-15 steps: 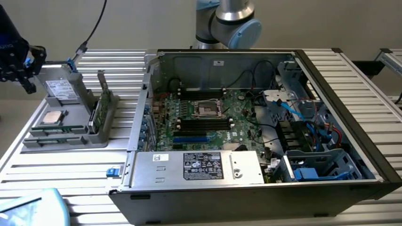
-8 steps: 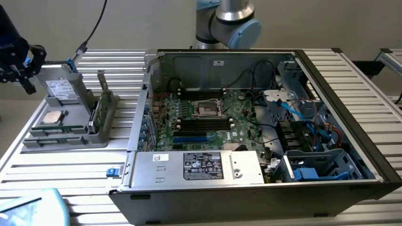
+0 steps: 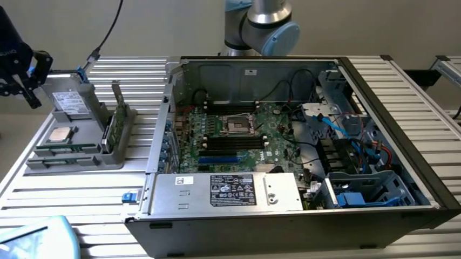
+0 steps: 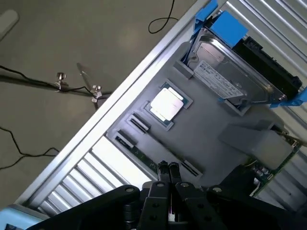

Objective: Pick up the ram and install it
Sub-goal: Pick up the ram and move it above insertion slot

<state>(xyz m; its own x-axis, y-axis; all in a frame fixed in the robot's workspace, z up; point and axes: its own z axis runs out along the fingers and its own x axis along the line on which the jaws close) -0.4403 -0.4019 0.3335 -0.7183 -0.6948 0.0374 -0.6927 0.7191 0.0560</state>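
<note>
One pincer (image 4: 168, 166) closed, empty, over tray (image 4: 206, 136), ram (image 3: 117, 121) on edge in exterior view

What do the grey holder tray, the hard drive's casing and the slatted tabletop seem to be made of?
Holder tray: matte grey plastic, likely, from its dull even surface. Hard drive casing: bare metal, silvery sheen with highlights. Tabletop: ribbed aluminium, probably, from bright silvery reflections.

Slatted table (image 3: 72, 191) with tray (image 3: 72, 164), computer case (image 3: 288, 233)
</note>
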